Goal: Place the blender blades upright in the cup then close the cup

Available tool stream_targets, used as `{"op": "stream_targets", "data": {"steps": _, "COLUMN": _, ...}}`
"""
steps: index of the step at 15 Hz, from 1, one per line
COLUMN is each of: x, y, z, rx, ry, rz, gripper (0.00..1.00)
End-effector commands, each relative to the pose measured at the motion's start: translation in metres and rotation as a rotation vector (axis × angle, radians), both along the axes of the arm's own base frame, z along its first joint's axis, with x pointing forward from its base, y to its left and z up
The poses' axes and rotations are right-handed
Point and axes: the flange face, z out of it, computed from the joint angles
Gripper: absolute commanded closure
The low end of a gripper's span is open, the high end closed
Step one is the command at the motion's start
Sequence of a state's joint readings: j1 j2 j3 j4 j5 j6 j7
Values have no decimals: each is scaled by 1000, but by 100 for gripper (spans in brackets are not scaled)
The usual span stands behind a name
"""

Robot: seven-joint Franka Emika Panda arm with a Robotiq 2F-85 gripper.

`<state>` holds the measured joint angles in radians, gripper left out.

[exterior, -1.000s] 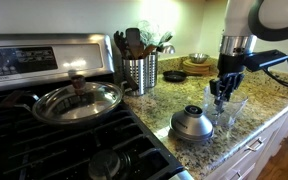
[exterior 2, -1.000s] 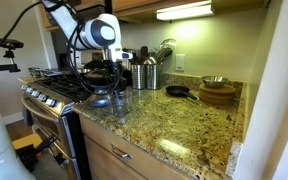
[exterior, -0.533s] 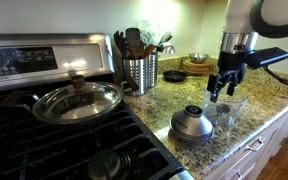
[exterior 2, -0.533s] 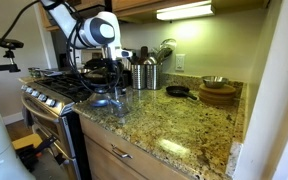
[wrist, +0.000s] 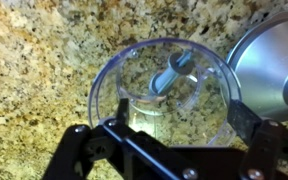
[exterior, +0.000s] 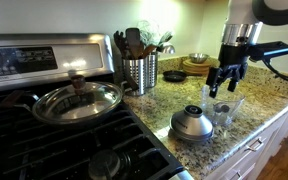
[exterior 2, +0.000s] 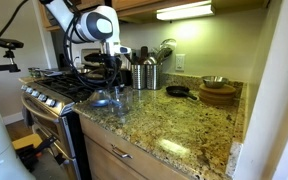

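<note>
Reading this as roughly half done. Granite counter [exterior: 169, 98] fills the middle and right of the frame in both exterior views. The gripper [exterior: 224, 90] hangs directly above the cup [exterior: 227, 108] at right of centre, jaws spread wide and holding nothing. In the wrist view its fingers [wrist: 82, 138] come in at the bottom of the frame, either side of the cup's rim and clear of it. The silver dome lid [exterior: 192, 123] sits on the counter just beside the cup, lower centre of the exterior frame and upper right corner of the wrist view. It's not on the cup, so closing is not yet done. The cup stands upright on the counter, mouth open, filling the centre of the wrist view. The blades [wrist: 172, 75] are inside it, a small grey piece just up and right of centre on the cup floor. It reads as elongated from above, so possibly leaning toward the wall; can't confirm it's truly upright through the clear plastic. My call: the drop-in step is done, uprightness is unverified, and what's left is to fetch the lid and seat it on the rim.
</note>
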<state>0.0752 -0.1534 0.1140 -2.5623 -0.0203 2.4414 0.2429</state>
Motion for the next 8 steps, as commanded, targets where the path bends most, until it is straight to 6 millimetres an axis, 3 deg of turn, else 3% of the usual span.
{"op": "stream_targets", "data": {"steps": 1, "x": -6, "y": 1, "z": 12, "rx": 40, "ry": 70, "rz": -28, "gripper": 0}}
{"op": "stream_targets", "data": {"steps": 8, "x": 5, "y": 6, "z": 6, "rx": 24, "ry": 90, "rz": -56, "gripper": 0}}
